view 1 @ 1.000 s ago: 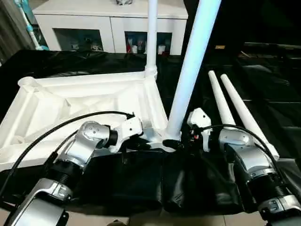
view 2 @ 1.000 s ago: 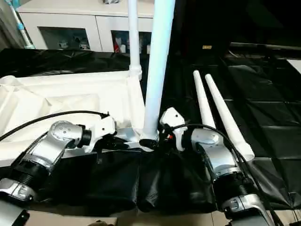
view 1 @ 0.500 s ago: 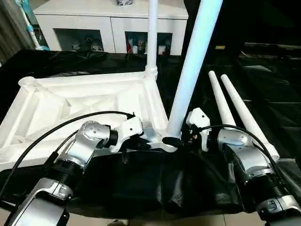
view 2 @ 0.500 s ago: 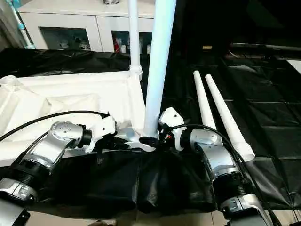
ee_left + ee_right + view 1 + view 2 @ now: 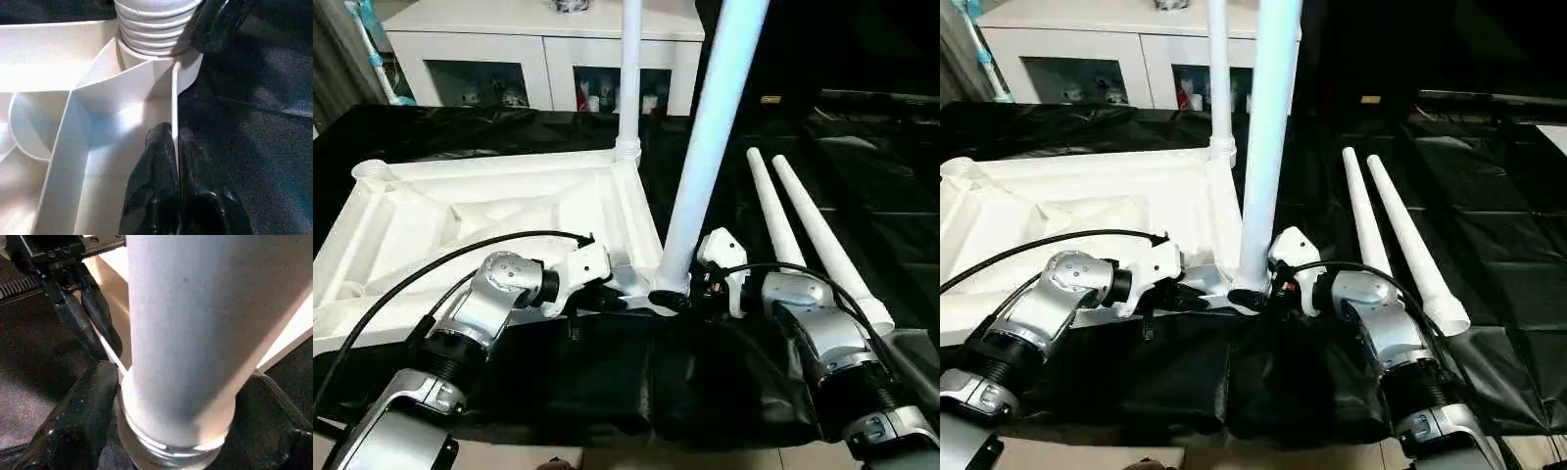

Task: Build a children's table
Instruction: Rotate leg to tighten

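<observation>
- The upturned tabletop lies on the black cloth, one leg upright in its far corner.
- The right gripper clasps a second leg at the near corner socket; the left gripper pinches the rim.
- Two spare legs lie alongside, unfitted.

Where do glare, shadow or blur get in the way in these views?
Left eye view: the near leg has a bluish sheen; black cloth goes dark at far right. Left wrist view: the tabletop is washed out by glare and the left gripper's fingers look soft. Right wrist view: the leg's shaded side hides its surface.
</observation>
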Robot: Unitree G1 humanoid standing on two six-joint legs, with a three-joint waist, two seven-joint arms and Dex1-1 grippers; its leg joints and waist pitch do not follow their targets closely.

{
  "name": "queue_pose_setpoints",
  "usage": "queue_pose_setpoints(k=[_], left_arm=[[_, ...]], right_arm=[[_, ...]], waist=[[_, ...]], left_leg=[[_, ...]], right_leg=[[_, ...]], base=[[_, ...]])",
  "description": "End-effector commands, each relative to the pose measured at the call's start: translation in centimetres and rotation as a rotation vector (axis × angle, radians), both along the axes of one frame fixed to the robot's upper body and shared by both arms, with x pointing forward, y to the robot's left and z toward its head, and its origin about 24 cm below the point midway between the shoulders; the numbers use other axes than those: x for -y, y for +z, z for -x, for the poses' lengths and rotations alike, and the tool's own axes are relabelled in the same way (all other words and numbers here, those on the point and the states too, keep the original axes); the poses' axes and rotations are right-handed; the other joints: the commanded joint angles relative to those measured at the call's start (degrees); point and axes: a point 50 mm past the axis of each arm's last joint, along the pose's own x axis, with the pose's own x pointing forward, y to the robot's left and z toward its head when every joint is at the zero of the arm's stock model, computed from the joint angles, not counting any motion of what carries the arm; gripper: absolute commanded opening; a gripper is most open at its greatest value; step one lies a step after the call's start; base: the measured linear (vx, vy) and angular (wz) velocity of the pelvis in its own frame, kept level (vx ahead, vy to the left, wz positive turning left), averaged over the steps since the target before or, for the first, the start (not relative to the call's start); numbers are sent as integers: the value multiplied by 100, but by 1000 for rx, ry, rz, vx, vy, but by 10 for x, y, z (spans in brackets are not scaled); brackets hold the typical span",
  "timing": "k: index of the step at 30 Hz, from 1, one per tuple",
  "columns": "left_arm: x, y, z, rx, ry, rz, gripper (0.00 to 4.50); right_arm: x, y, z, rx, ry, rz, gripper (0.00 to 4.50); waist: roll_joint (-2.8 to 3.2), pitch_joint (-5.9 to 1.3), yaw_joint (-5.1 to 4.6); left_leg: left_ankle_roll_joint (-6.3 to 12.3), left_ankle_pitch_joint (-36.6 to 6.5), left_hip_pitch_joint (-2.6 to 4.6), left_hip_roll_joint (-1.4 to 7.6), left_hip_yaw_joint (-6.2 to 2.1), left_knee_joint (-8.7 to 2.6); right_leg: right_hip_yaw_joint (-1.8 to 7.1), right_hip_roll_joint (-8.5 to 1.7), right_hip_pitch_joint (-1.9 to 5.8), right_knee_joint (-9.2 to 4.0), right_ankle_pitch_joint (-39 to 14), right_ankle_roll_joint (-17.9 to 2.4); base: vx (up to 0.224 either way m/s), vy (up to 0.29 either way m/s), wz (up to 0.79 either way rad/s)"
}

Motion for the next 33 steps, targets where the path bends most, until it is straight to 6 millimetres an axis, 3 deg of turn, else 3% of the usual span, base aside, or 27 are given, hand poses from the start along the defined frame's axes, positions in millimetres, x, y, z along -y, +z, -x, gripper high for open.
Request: queue_pose_setpoints(k=[1,3,11,18,21,26,27,29,33], left_arm=[[3,2,-1,9,-12,33,0],[3,2,-1,10,-12,33,0],[4,3,-1,10,-14,34,0],[3,2,-1,4,-11,39,0],[5,0,-1,-16,5,61,0],[11,-3,-9,-31,95,91,0],[18,-4,-16,-29,159,103,0],[25,-3,-22,-15,213,99,0],[36,-2,-32,14,299,75,0]], right_arm=[[0,-4,2,-18,6,6,353],[0,-4,2,-19,5,3,353],[1,-4,2,-21,2,-10,281],[1,-6,2,-26,-9,-16,272],[1,-8,-2,-32,-99,-48,272],[-6,-17,-10,-49,-241,-55,272],[-17,-22,-12,-53,-289,-36,272],[-27,-24,-15,-60,-326,-21,272],[-43,-26,-21,-76,-413,-15,270]], waist=[[-6,-409,-4],[-10,-410,-2],[-11,-407,2],[2,-407,0],[10,-400,-10],[13,-356,-88],[24,-347,-111],[13,-342,-162],[8,-326,-175]], left_leg=[[434,-898,56,340,-114,-317],[446,-887,53,338,-112,-313],[449,-903,55,338,-110,-310],[430,-936,56,339,-113,-308],[387,-1015,59,337,-114,-311],[162,-1491,82,325,-147,-354],[142,-1569,92,316,-139,-355],[38,-1699,98,295,-164,-364],[63,-1754,122,274,-169,-359]], right_leg=[[295,-516,331,-333,-781,-1237],[295,-518,334,-332,-754,-1245],[294,-519,328,-336,-818,-1241],[295,-517,326,-339,-841,-1237],[298,-520,321,-351,-939,-1231],[294,-528,294,-429,-1752,-1057],[298,-517,259,-444,-1858,-1040],[295,-533,274,-469,-2174,-961],[293,-538,263,-519,-2533,-816]], base=[[0,0,0],[0,0,0],[0,0,0],[0,0,0],[0,0,0],[0,0,0],[0,0,0],[0,0,0],[0,0,0]])
